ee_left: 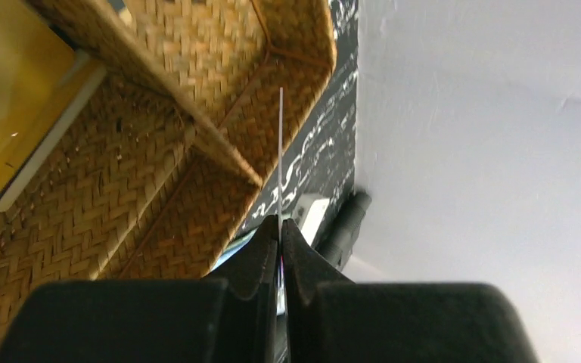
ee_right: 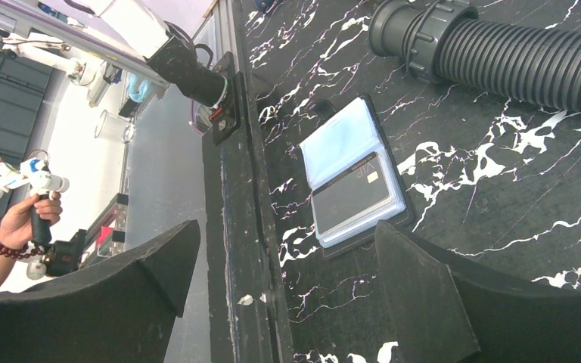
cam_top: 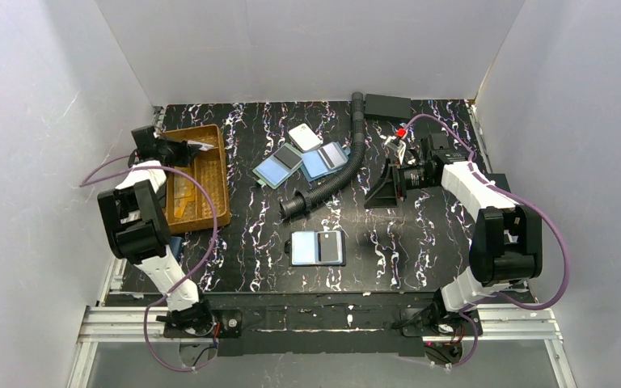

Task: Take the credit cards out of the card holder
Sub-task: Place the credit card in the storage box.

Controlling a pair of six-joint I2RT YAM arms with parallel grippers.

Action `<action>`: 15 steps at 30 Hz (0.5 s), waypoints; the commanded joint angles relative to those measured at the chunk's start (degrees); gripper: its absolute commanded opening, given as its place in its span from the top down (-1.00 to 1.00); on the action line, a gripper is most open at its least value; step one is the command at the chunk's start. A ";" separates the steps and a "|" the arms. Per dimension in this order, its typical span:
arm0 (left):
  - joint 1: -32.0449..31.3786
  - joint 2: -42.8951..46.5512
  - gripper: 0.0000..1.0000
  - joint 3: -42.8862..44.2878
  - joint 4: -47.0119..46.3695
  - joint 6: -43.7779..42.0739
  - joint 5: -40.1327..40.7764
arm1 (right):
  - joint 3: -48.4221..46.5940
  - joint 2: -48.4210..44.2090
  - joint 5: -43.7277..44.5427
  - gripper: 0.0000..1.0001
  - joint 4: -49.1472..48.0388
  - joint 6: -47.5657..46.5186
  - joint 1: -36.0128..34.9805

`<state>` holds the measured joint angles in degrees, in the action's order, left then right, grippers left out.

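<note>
The card holder [cam_top: 317,248] lies open and flat on the black table [cam_top: 420,250]. It is near the front edge, between the two arms. One side of it looks pale blue, and the other side shows a dark card [ee_right: 352,195]. The left gripper [ee_left: 281,227] is over on the left, above the woven basket [ee_left: 121,249]. Its fingers are pressed together on a thin card [ee_left: 281,151]. That card shows only its edge, so I cannot tell its color. An orange card [cam_top: 182,196] lies flat inside the basket. The right gripper [ee_right: 284,242] hangs above the table on the right side, and the card holder lies in front of it. Its fingers are wide apart and hold nothing. A black bendy hose [cam_top: 331,182] lies on the table behind the card holder.
</note>
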<state>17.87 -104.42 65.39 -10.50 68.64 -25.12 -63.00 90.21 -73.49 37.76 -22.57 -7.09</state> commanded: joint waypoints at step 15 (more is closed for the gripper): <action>0.45 -9.28 1.00 18.31 20.55 2.42 16.93 | -1.16 -0.74 -1.33 -0.90 -0.01 -0.11 0.41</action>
<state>18.04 -113.60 79.40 5.26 71.40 -12.49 -63.00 90.21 -73.67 37.74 -22.48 -7.09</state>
